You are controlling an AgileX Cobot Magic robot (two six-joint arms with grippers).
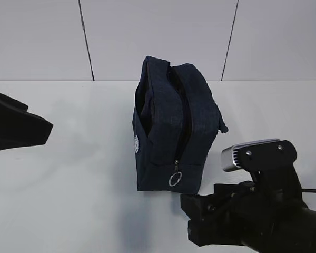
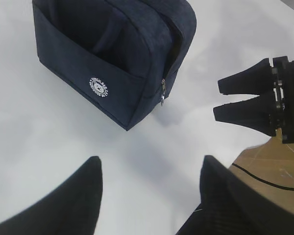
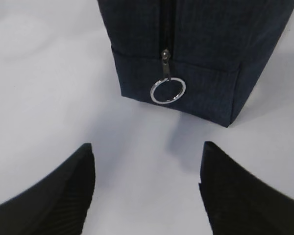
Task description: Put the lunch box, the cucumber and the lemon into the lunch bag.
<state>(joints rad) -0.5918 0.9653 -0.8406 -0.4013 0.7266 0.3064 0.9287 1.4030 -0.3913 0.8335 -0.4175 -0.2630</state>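
The navy lunch bag (image 1: pixel 171 124) stands upright in the middle of the white table. A dark zipper line runs over its top and down its near end to a silver ring pull (image 1: pixel 175 179), also seen in the right wrist view (image 3: pixel 167 91). My right gripper (image 3: pixel 147 147) is open and empty, low on the table just in front of the ring pull. My left gripper (image 2: pixel 149 166) is open and empty, to the left of the bag (image 2: pixel 115 54) and apart from it. The lunch box, the cucumber and the lemon are out of view.
The white table (image 1: pixel 68 184) reaches back to a white panelled wall (image 1: pixel 158 37). The right arm with its grey camera (image 1: pixel 247 153) fills the front right corner. The table's edge and a wooden floor (image 2: pixel 269 166) show in the left wrist view.
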